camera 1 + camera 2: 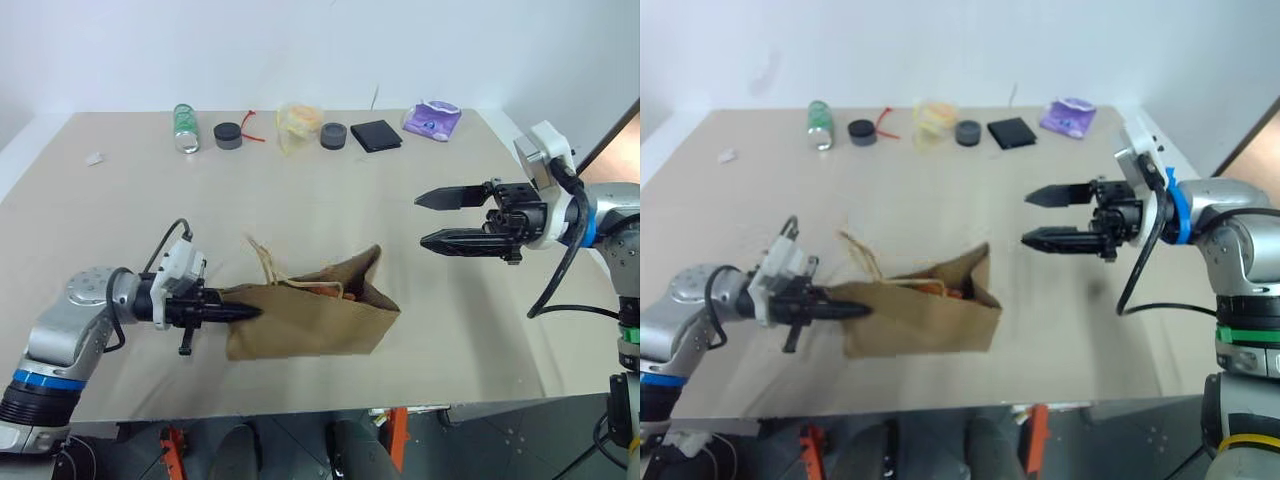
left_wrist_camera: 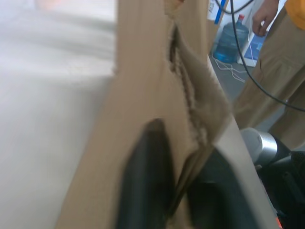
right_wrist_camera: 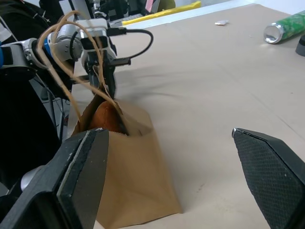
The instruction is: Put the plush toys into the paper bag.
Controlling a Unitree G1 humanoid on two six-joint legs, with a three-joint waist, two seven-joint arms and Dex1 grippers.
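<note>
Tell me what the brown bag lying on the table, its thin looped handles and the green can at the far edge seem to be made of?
The brown bag looks like matte kraft paper: it holds sharp creases and a torn, fibrous edge. Its looped handles seem to be twisted tan paper cord, though that is hard to confirm. The green can is probably thin metal, judging by its shiny silver rim.

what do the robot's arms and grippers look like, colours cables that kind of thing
Both arms are silver-grey metal with a blue ring band at a joint. Each ends in a black gripper, the left gripper and the right gripper, with two tapering black fingers whose pads are textured. A white block sits on each wrist, and black cables loop along the arms.
</note>
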